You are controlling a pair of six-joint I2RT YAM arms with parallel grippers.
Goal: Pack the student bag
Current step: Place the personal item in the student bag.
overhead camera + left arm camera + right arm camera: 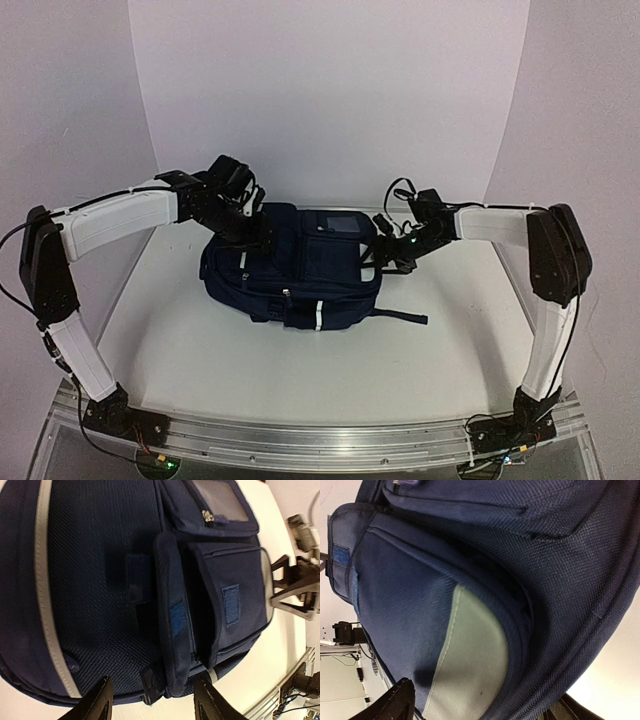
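The backpack (300, 270) lies on the table (200, 360), its contents hidden, and the left gripper (152, 692) and the right gripper (482, 697) stand open, holding nothing.

Around me I see a white table (200, 370) with a ribbed aluminium rail (320, 440) running along its near edge, a plain white back panel (330, 90) standing at its far side, and a left side panel (60, 100) and a right side panel (590, 100) closing it in
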